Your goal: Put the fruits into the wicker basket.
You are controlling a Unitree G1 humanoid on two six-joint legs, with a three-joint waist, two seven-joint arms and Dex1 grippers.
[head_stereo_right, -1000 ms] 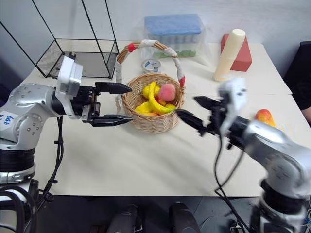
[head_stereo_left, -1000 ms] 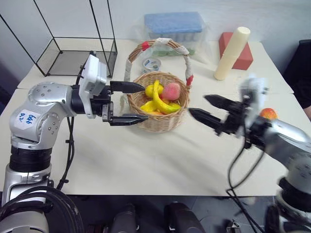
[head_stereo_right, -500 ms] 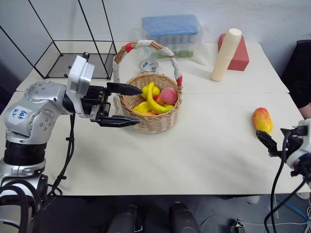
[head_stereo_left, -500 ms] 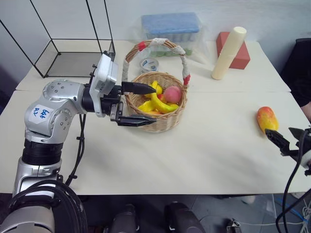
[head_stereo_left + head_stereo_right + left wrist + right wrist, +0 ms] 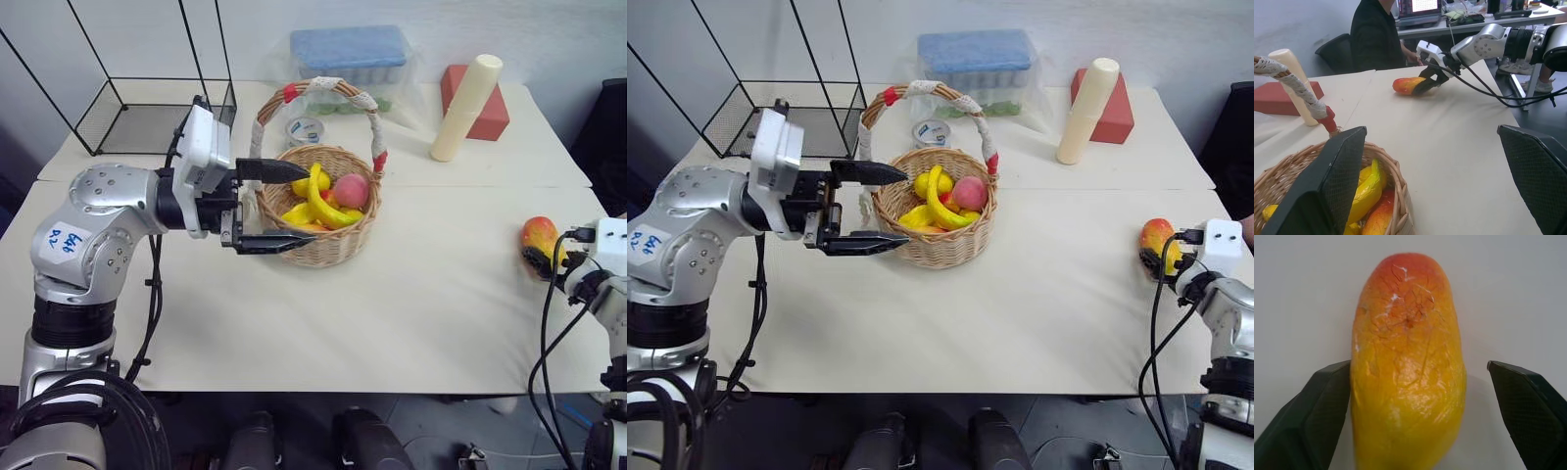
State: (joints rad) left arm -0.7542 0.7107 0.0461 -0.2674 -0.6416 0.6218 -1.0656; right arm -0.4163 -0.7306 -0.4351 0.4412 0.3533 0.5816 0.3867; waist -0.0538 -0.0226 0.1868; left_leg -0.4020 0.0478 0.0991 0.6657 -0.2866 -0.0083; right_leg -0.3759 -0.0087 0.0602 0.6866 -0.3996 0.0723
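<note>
Reaching for the mango point(image 5: 1408, 367) far right of the wicker basket point(image 5: 323, 240), right claw point(image 5: 1161, 262) open around it, next squeezing shut.

I read this as an office-type lab: white worktables point(image 5: 411, 294) pushed together, a seated person point(image 5: 1376, 36) at a laptop point(image 5: 1418, 10) (desk behind cluttered).

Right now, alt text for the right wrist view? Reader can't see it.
A red-to-yellow mango lies on the pale table, with the right gripper open around it: one black finger against one side of the fruit, the other finger standing clear of the other side.
</note>
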